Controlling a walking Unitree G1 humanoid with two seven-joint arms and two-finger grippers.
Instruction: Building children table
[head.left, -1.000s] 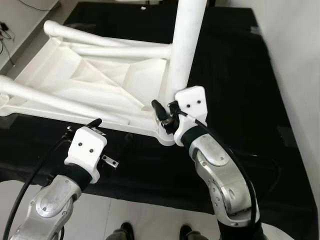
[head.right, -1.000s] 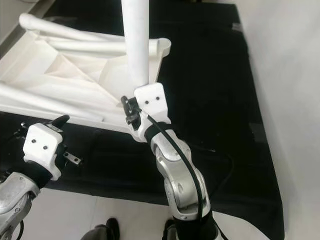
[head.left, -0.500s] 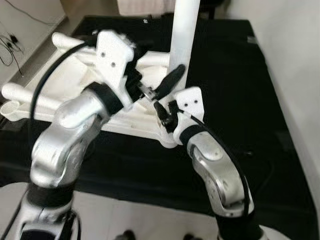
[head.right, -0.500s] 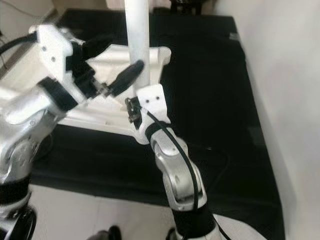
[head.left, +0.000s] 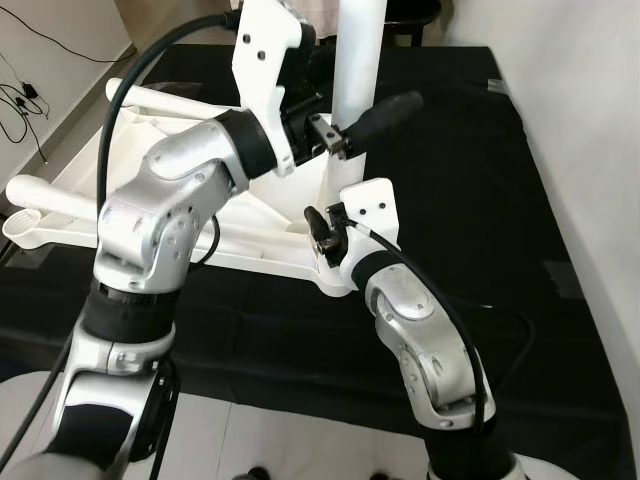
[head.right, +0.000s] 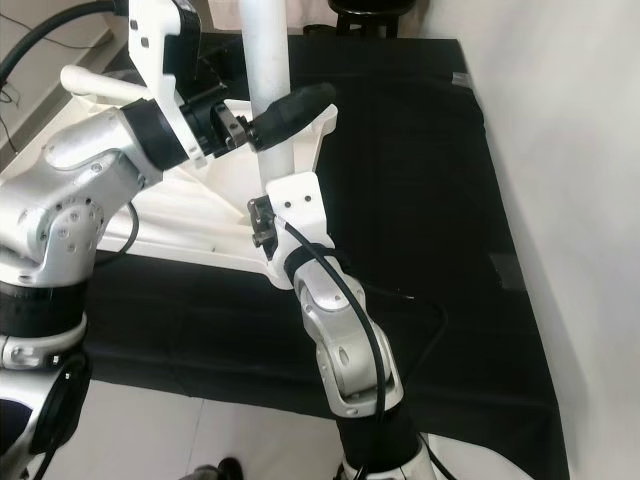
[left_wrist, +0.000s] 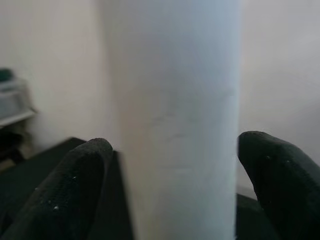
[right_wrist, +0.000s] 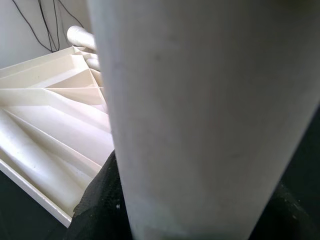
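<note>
Right end effector (head.left: 322, 222) clamped on leg (head.left: 357, 70) base, keeping it upright; left end effector (head.left: 352, 100) spread wide around it, ready to steady.

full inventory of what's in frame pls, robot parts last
Tabletop: one, white, upside down on the black mat.
Upright leg: one, white, standing at the tabletop's near right corner.
Lying legs: at least two, white, across the tabletop's left side.
Mat: one, black, on the work table.
Cables: dark, floor far left.
Left gripper: black fingers straddling the upright leg, high up.
Right gripper: black fingers at the upright leg's base.
</note>
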